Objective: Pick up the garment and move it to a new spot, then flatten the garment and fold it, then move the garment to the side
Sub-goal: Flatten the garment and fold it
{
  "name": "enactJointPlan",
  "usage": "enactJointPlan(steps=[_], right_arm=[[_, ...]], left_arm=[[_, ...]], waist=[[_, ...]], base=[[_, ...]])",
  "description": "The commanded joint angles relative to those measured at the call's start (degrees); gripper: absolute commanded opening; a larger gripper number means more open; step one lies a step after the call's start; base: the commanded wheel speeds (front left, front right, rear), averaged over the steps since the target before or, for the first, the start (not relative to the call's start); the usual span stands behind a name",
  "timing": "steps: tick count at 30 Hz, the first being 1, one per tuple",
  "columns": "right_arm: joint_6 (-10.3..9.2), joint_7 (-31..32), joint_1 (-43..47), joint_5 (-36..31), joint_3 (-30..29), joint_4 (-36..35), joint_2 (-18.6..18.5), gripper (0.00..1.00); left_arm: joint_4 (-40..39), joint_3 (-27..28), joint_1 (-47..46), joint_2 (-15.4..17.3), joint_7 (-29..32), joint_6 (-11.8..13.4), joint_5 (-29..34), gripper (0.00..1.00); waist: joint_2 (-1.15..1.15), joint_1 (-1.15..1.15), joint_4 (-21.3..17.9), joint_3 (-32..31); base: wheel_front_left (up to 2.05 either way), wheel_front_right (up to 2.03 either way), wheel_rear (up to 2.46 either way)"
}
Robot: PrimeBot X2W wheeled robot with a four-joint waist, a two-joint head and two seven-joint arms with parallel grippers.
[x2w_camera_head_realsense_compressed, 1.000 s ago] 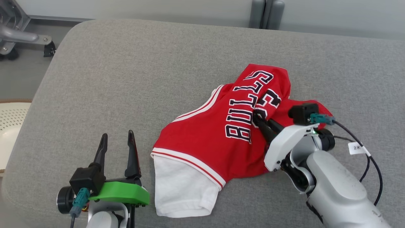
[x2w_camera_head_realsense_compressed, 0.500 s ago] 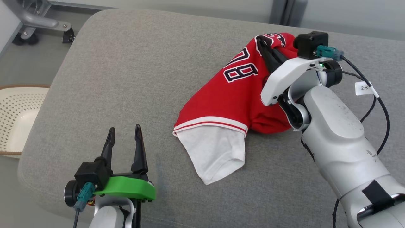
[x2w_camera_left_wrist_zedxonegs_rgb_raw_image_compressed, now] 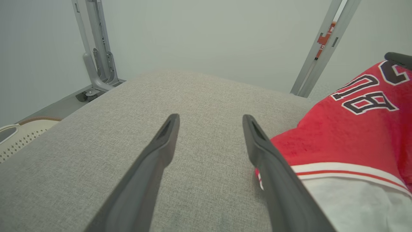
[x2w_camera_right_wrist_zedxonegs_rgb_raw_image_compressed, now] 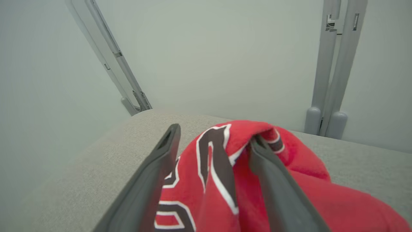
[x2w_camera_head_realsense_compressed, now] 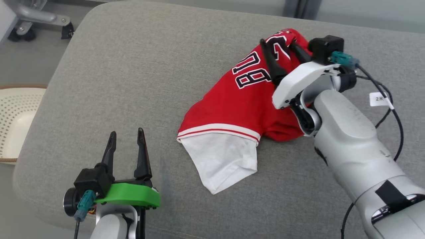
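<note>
The garment (x2w_camera_head_realsense_compressed: pixel 239 103) is a red jersey with black-and-white lettering and a white sleeve, lying crumpled on the right half of the grey cushion (x2w_camera_head_realsense_compressed: pixel 132 66). My right gripper (x2w_camera_head_realsense_compressed: pixel 277 42) is at its far bunched end, open, with red cloth raised between the fingers. In the right wrist view, a fold of the garment (x2w_camera_right_wrist_zedxonegs_rgb_raw_image_compressed: pixel 289 180) drapes over the right-hand finger of my right gripper (x2w_camera_right_wrist_zedxonegs_rgb_raw_image_compressed: pixel 215 135). My left gripper (x2w_camera_head_realsense_compressed: pixel 126 132) stands open and empty near the front edge, left of the white sleeve. The left wrist view shows my left gripper (x2w_camera_left_wrist_zedxonegs_rgb_raw_image_compressed: pixel 210 117) beside the garment (x2w_camera_left_wrist_zedxonegs_rgb_raw_image_compressed: pixel 347 135).
A cream perforated basket (x2w_camera_head_realsense_compressed: pixel 13 122) stands on the floor left of the cushion. A grey metal frame foot with a castor (x2w_camera_head_realsense_compressed: pixel 40 20) is at the far left. Grey posts (x2w_camera_right_wrist_zedxonegs_rgb_raw_image_compressed: pixel 331 80) rise behind the cushion. A tagged black cable (x2w_camera_head_realsense_compressed: pixel 382 99) hangs off my right wrist.
My right gripper carried the garment's bunched end up and toward the far side while shut on it, then opened its jaws. The left arm stayed put; the head camera shifted.
</note>
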Motion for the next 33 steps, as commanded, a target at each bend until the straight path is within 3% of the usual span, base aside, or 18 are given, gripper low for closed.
enactJointPlan(steps=[1, 7, 14, 21, 30, 31, 33], right_arm=[[0.0, -0.63, -0.63, 0.57, -0.71, 0.33, -1.37, 1.0], [0.0, -1.5, 0.07, 1.3, -4.51, -0.22, -5.51, 1.0], [0.0, 0.06, 4.59, -0.24, -6.77, 3.94, -10.98, 1.0], [0.0, 1.37, 8.69, 2.49, -7.31, 5.42, -8.41, 1.0], [0.0, 6.44, 7.57, 3.82, -5.42, 9.25, -6.82, 1.0], [0.0, 6.82, 7.17, 3.61, -5.54, 10.17, -6.78, 0.8], [0.0, 6.14, 6.56, 2.87, -6.01, 11.73, -6.82, 0.07]], left_arm=[[-0.06, 0.16, -0.2, 0.13, -0.02, -0.14, 0.82, 1.0], [-0.07, 0.35, -0.31, 0.14, -0.02, -0.38, 1.42, 1.0], [-0.09, -0.04, -1.04, 0.14, -0.02, -0.89, 1.54, 1.0], [0.21, -0.18, -1.19, 0.14, -0.02, -0.99, 1.66, 1.0], [0.76, -1.08, -1.29, 0.14, -0.02, -0.87, 1.11, 1.0], [0.75, -1.04, -1.15, 0.14, -0.02, -0.79, 1.14, 1.0], [0.8, -0.9, -0.85, 0.14, -0.02, -0.77, 1.23, 1.0]], waist=[[0.0, 0.0, -2.32, -0.29], [0.0, 0.0, -5.45, -0.1], [0.0, 0.0, -5.85, 0.38], [0.0, 0.0, -4.03, 1.44], [0.0, 0.0, -1.0, 1.62], [0.0, 0.0, -0.82, 1.55], [0.0, 0.0, -0.65, 1.32]], base=[[0.0, 0.0, 0.0], [0.0, 0.0, 0.0], [0.0, 0.0, 0.0], [0.0, 0.0, 0.0], [0.0, 0.0, 0.0], [0.0, 0.0, 0.0], [0.0, 0.0, 0.0]])
